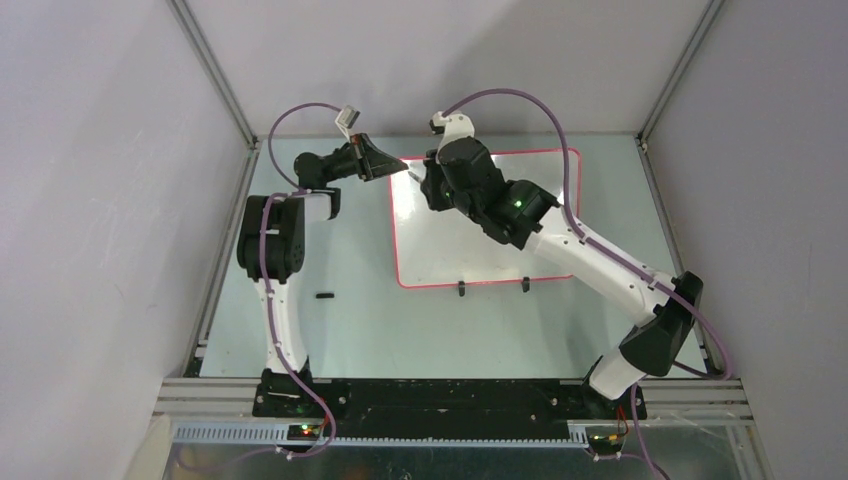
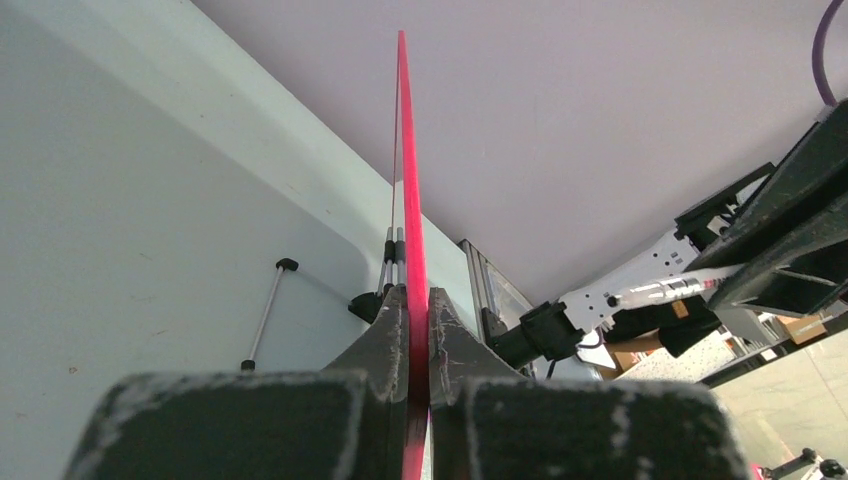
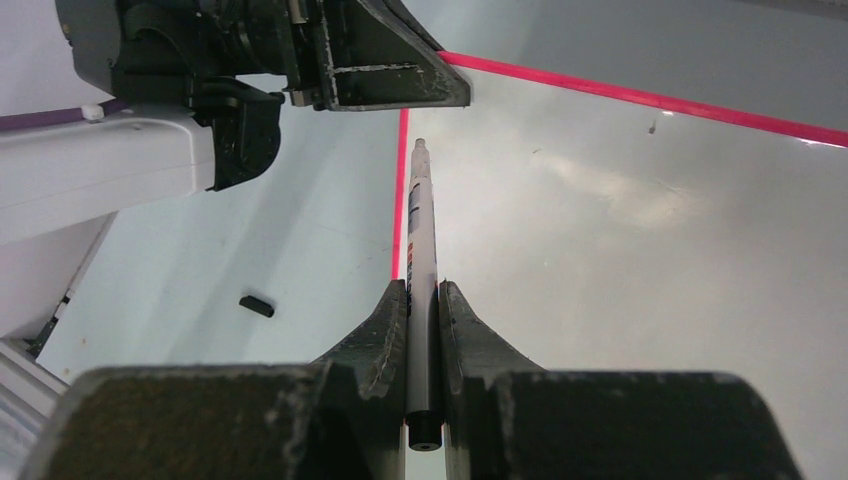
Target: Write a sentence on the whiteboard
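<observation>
The whiteboard [image 1: 480,255] stands tilted on the table, glossy white with a red-pink rim. My left gripper [image 1: 397,166] is shut on the rim at the board's far left corner. In the left wrist view the rim [image 2: 405,150] runs edge-on between the left gripper's [image 2: 418,298] jaws. My right gripper [image 3: 423,292] is shut on a white marker [image 3: 422,230], which points at that same corner. Whether its tip touches the board I cannot tell. In the top view the right gripper [image 1: 418,178] sits just right of the left one. No sentence is in view on the board's visible face.
A small black cap [image 1: 323,295] lies on the table left of the board, and shows in the right wrist view [image 3: 256,305] too. Two black clip feet [image 1: 461,289] sit on the board's near edge. Grey walls and metal frame posts enclose the table.
</observation>
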